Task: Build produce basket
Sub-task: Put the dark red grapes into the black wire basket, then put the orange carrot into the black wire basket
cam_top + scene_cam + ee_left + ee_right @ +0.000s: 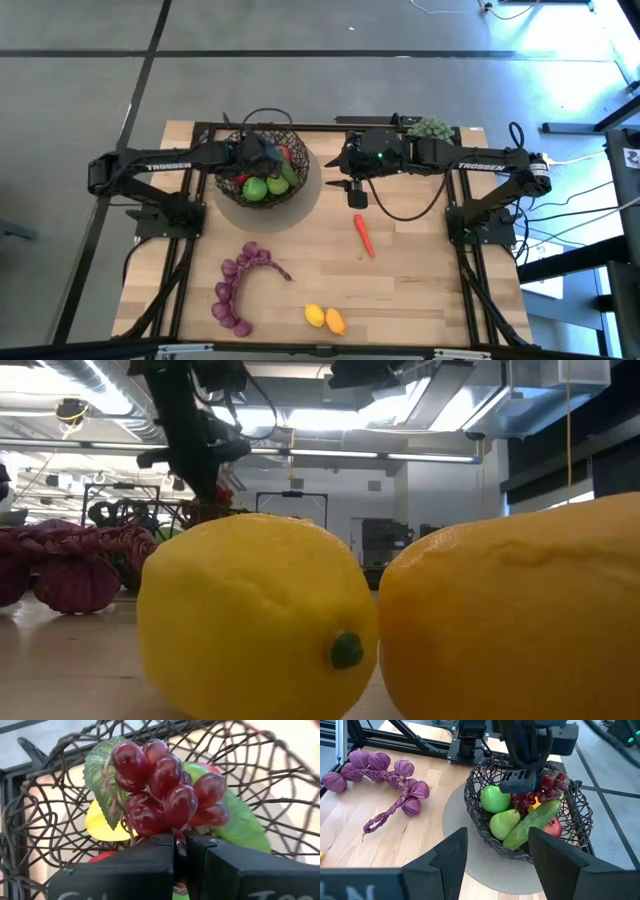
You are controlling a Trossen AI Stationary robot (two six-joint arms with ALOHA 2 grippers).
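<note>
Left gripper: fingers closed tight on the stem of a bunch of red grapes, which hangs with its leaf inside the basket. In the right wrist view the same gripper stands over the basket's centre, grapes at its tip among the fruit already loaded.

Basket: sits on a grey round mat at about 11 o'clock from the table's centre. Contents visible: a green apple, a green pear-like fruit, a cucumber, a red pomegranate and a yellow piece beneath the grapes.

Right gripper: fingers stand apart, about half spread, holding nothing. It hangs over bare table at about 12 o'clock, just right of the mat.

Produce outstanding: carrot just past the table's centre toward 3 o'clock; lemon and an orange-yellow fruit side by side at 6 o'clock. A purple braided string of bulbs lies at 8 o'clock.

Assessment: the step in hand is depositing the grapes. Next move calls for the left fingers to part and the arm to lift clear without snagging the wire mesh. The carrot looks the nearest pick for the right gripper.
</note>
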